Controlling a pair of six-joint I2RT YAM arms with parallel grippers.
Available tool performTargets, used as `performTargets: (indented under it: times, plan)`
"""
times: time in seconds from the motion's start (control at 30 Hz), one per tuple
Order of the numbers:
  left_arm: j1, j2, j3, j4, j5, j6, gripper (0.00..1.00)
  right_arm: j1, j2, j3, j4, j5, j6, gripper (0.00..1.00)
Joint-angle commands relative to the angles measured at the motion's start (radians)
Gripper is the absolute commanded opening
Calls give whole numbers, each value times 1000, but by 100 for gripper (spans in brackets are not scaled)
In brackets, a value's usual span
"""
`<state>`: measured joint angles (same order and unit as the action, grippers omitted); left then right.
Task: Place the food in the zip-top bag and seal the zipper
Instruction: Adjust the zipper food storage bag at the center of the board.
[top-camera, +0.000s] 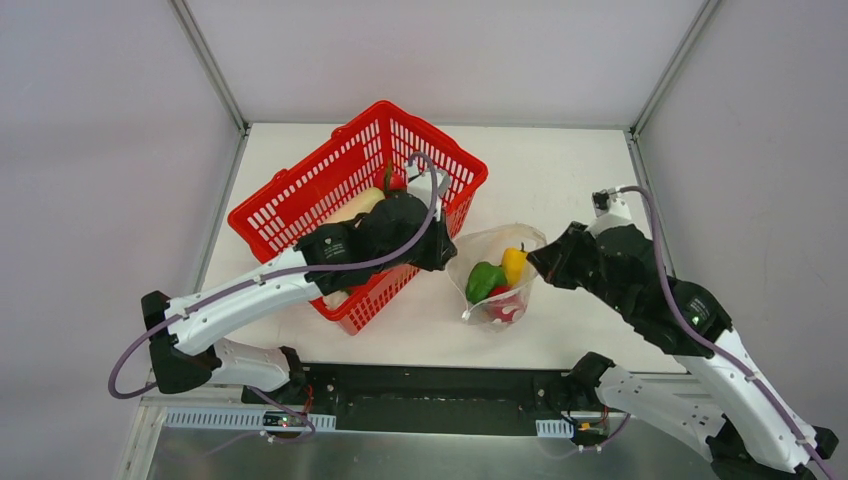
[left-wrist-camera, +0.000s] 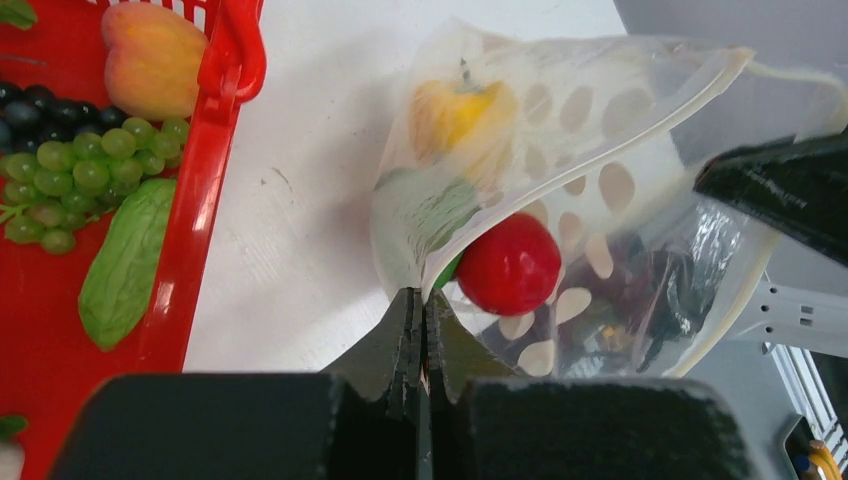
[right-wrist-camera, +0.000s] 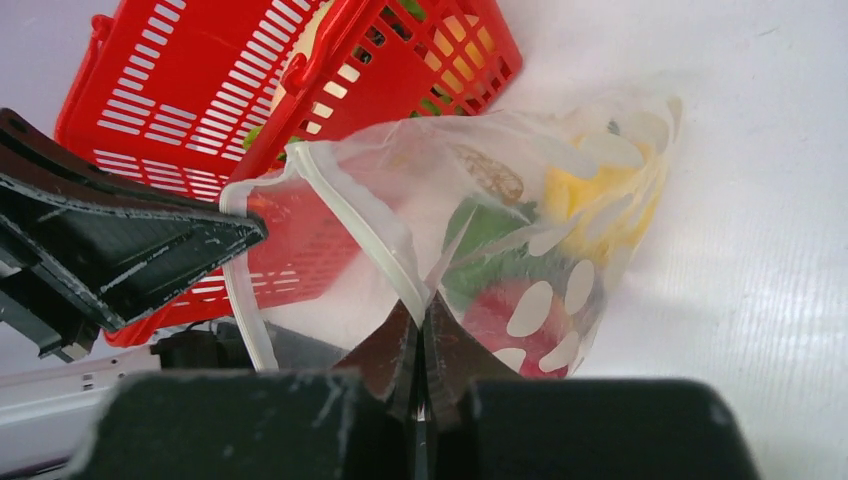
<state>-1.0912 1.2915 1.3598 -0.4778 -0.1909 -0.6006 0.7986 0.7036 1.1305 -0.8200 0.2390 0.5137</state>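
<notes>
Two robot arms are gripping a zip-top bag (top-camera: 497, 275) from opposite sides at the middle of a white desk (top-camera: 560, 190). The left gripper (left-wrist-camera: 418, 300) is reaching in from the basket side, and its fingers are pinched tight on one edge of the polka-dotted pouch. The right gripper (right-wrist-camera: 420, 305) is meeting it from the other side, fingers clamped together on the edge by the zipper (right-wrist-camera: 365, 220). The whitish strip is curving away from the right fingers in two separate lines, so the mouth appears to be gaping. A yellow pepper (top-camera: 514, 264), a green pepper (top-camera: 484, 280) and a round red fruit (left-wrist-camera: 508, 263) are lying inside the clear plastic. Whether the bag's bottom is resting on the desk cannot be told.

Just beside the bag, on the left half of the desk, a red slotted basket (top-camera: 300, 195) is holding a peach (left-wrist-camera: 150, 58), green grapes (left-wrist-camera: 75, 175), dark grapes (left-wrist-camera: 25, 105) and a green leaf (left-wrist-camera: 125, 265). Pale grey wall panels (top-camera: 100, 150) in a silver metal frame (top-camera: 210, 65) are closing in the desk on three sides.
</notes>
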Motion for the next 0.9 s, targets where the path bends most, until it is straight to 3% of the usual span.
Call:
performTargets:
  times: [0.0,0.07,0.13,0.3,0.5,0.7,0.87]
  plan:
    - [11,-5,-62,27,23,-59,0,3,81,52,18,35,-117,0]
    - [11,31,-75,28,37,-67,0,3,122,54,9,36,-131,0]
    - [10,60,-65,20,40,-67,9,3,148,50,6,50,-140,0]
    - [11,69,-18,-11,28,-17,46,2,163,32,46,28,-144,0]
    - [11,-1,16,-36,-1,77,80,2,167,0,100,-7,-137,0]
    - [11,-129,-10,-48,-44,162,98,2,168,-28,118,-19,-129,0]
    - [20,-241,-50,-80,-143,245,99,2,161,-51,147,-57,-114,0]
